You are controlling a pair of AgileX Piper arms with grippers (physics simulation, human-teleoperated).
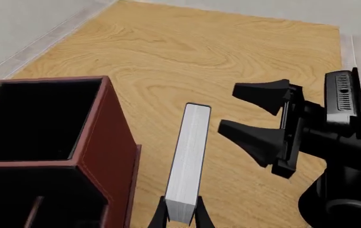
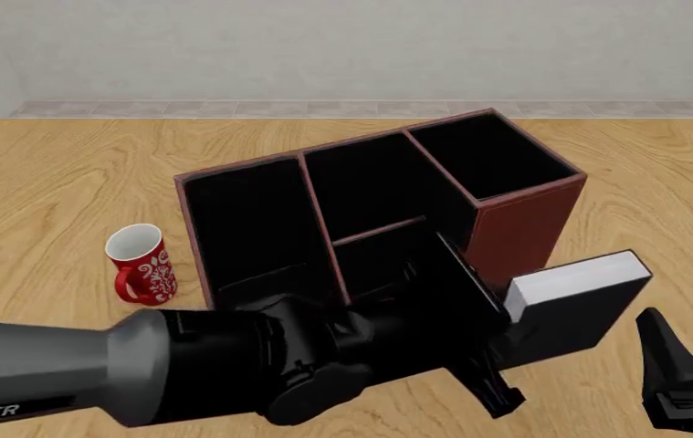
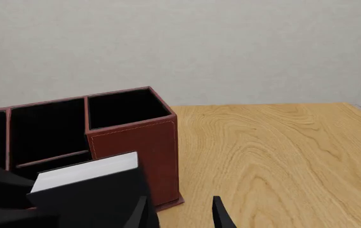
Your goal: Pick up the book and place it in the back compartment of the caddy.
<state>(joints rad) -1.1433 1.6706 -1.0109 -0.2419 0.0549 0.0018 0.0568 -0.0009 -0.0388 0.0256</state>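
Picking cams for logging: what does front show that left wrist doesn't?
Front only: the mug, all the caddy sections at once, and the left arm's body.
Both: the left gripper shut on the book's page edge, and the right gripper with jaws open.
Also in both: book, caddy, table.

Red-and-white mug (image 2: 141, 264) upright on wooden table (image 2: 54, 182), handle toward camera side. Pale wall (image 2: 321, 46) behind, tiled strip at its base.
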